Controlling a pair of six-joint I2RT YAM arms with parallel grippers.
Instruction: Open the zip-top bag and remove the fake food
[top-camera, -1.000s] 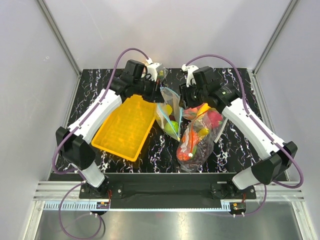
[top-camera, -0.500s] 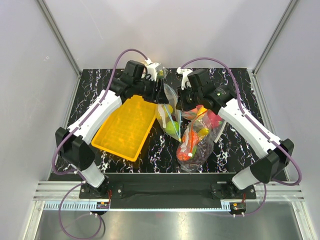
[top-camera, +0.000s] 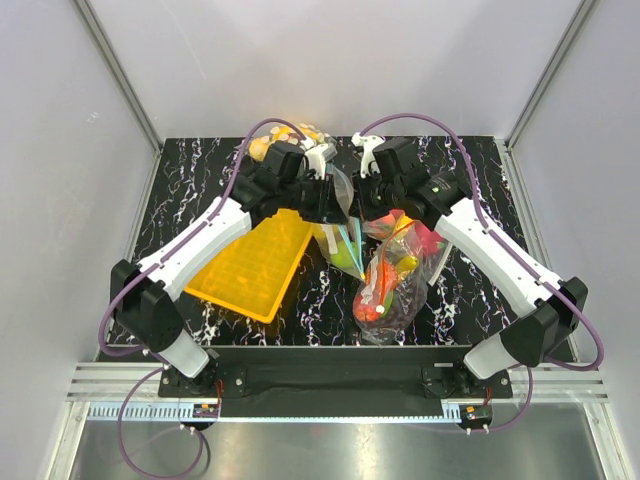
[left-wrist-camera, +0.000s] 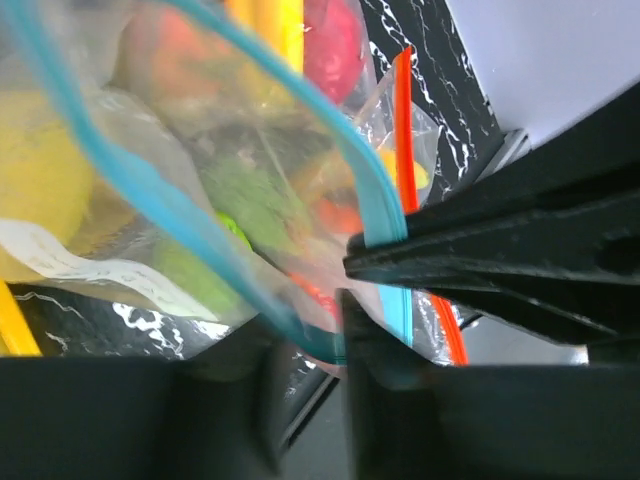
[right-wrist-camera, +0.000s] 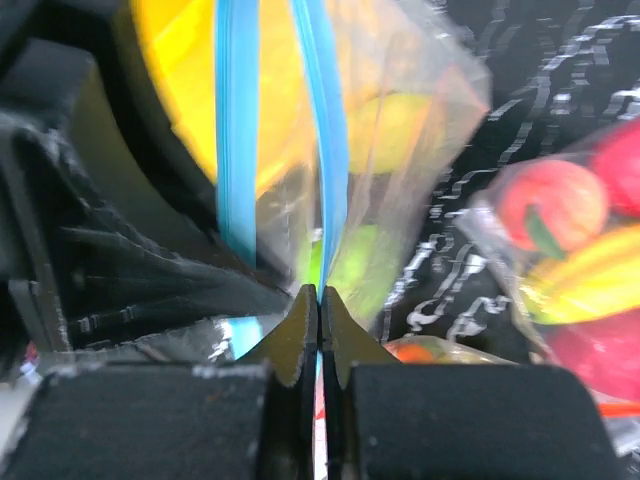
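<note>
Top external: zip-top bag (top-camera: 340, 238) mid-worktop (top-camera: 190, 170), a little toward the far edge, mouth up, strung between left gripper (top-camera: 330, 200) and right gripper (top-camera: 368, 195). Fake food (top-camera: 346, 256) inside at the bottom, green and yellow showing through the film.

Right wrist: fingers (right-wrist-camera: 290, 340) clenched together on one teal zip strip (right-wrist-camera: 325, 150). Second strip apart from it, so mouth parted. Green ball (right-wrist-camera: 352, 265) and a yellow piece visible under the strips.

Left wrist: other lip of the mouth running down into a visible gap between the left fingers. Can't tell whether actually gripped. Right gripper's black fingers just beside, on the strip.

Larger clear bag (top-camera: 395, 275) right of centre toward the near edge, just beside the small bag, packed with red, orange and yellow fruit. Yellow tray (top-camera: 245, 265) toward the left edge, partly under the left arm. Yellow-orange items (top-camera: 262, 148) at the far edge behind the left arm, too hidden to identify.
</note>
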